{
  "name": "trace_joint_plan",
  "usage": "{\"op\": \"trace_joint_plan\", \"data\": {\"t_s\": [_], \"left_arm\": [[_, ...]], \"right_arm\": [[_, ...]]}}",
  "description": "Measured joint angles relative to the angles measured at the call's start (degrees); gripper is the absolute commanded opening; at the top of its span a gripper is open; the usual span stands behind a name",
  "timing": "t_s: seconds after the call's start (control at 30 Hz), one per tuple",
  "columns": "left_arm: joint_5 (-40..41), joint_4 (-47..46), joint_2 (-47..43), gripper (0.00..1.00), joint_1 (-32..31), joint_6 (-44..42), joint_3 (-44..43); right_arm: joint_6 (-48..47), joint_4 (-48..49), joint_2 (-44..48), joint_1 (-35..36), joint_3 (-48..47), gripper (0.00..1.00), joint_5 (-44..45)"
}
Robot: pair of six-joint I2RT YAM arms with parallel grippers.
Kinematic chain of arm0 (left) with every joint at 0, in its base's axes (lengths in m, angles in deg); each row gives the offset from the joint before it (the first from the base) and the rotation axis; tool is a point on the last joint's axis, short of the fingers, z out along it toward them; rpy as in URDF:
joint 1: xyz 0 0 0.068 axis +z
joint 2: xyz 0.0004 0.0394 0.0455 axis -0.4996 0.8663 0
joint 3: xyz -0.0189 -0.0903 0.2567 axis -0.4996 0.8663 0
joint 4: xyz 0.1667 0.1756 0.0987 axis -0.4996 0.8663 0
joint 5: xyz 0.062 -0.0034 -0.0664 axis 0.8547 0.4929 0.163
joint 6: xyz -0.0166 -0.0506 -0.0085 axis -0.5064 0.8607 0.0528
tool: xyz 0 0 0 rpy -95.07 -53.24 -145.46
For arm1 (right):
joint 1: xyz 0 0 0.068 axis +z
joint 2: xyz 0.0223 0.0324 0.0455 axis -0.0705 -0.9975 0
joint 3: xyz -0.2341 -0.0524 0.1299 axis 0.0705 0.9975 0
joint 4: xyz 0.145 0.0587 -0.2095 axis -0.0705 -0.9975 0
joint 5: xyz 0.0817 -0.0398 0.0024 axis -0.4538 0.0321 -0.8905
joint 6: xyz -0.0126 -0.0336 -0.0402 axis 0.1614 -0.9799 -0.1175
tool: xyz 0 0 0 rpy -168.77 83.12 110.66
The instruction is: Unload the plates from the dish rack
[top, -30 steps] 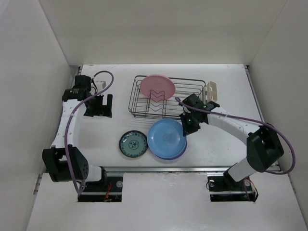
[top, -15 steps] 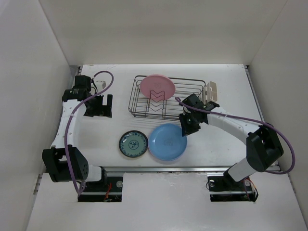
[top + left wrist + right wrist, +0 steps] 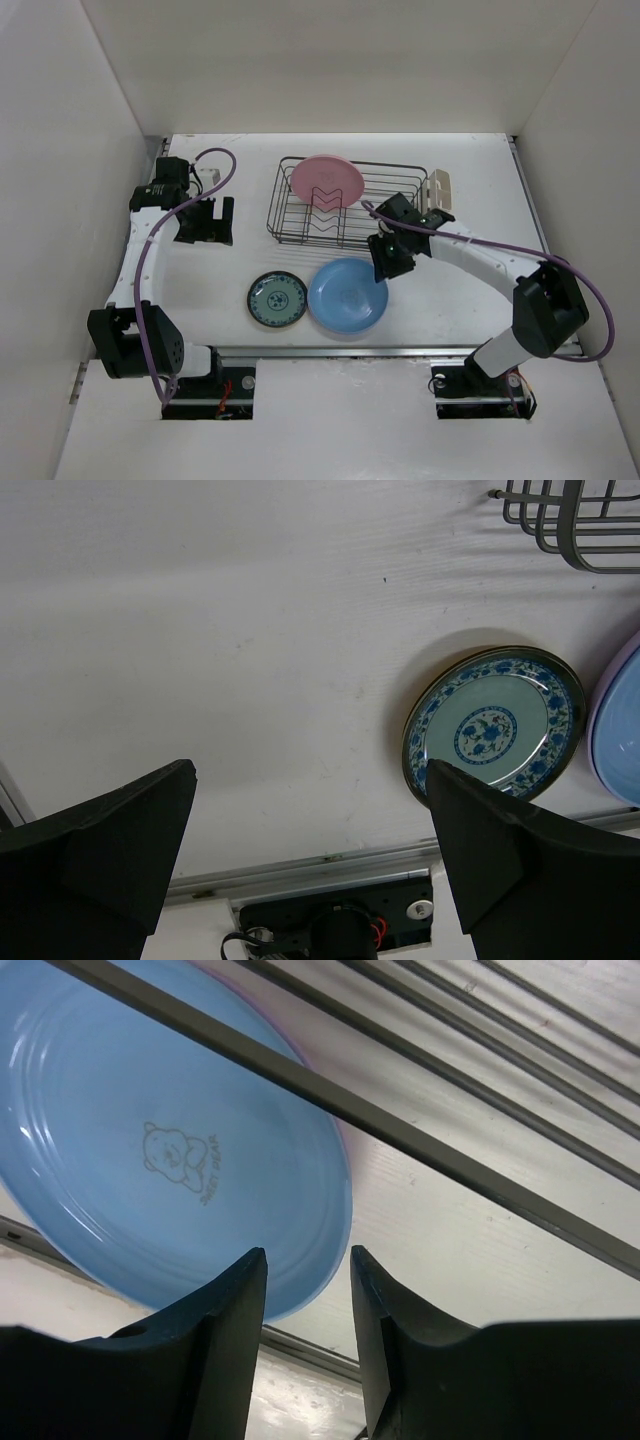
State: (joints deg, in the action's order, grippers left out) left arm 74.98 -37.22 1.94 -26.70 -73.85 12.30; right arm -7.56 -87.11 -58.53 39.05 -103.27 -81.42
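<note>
The dark wire dish rack [image 3: 372,200] stands at the back of the table with a pink plate [image 3: 327,182] upright in its dividers. On the table in front lie a small teal patterned plate [image 3: 277,299] [image 3: 495,725] and a light blue plate [image 3: 347,294] [image 3: 170,1150]. A lavender plate's rim [image 3: 343,1150] peeks out under the blue one. My right gripper [image 3: 385,262] [image 3: 308,1260] hovers open over the blue plate's right edge, gripping nothing. At the far left my left gripper [image 3: 205,222] [image 3: 310,780] is wide open and empty.
A cream utensil cup [image 3: 438,188] is clipped to the rack's right end. Rack wires [image 3: 400,1125] cross close above the right wrist view. The table's metal front rail [image 3: 340,350] runs just in front of the plates. White walls close in on three sides.
The right gripper opened and let go of the light blue plate, which settled flat onto the lavender plate. The gripper rose slightly. The left arm stayed still.
</note>
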Motion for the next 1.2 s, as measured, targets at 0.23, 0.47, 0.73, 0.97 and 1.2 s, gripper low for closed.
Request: {"op": "trace_joint_plan", "data": {"t_s": [0.23, 0.47, 0.73, 0.97, 1.2], "left_arm": [[0.0, 0.0, 0.0, 0.99, 0.0, 0.0, 0.0], [0.1, 0.0, 0.0, 0.99, 0.0, -0.2, 0.1], [0.2, -0.1, 0.1, 0.99, 0.0, -0.4, 0.5], [1.0, 0.1, 0.2, 0.99, 0.0, -0.7, 0.5], [2.1, 0.4, 0.2, 0.99, 0.0, -1.1, 0.5]], "right_arm": [[-0.3, -0.9, 0.7, 0.7, -4.3, 0.45, 0.7], [-1.2, -1.6, 1.4, 1.2, -7.8, 0.56, 1.0], [-4.0, -0.1, 0.0, 1.5, -19.0, 0.80, 8.9], [-7.9, 7.7, -12.3, 1.4, -36.2, 0.80, 17.4], [-12.0, 9.9, -27.2, 0.2, -47.3, 0.81, 22.9]]}}
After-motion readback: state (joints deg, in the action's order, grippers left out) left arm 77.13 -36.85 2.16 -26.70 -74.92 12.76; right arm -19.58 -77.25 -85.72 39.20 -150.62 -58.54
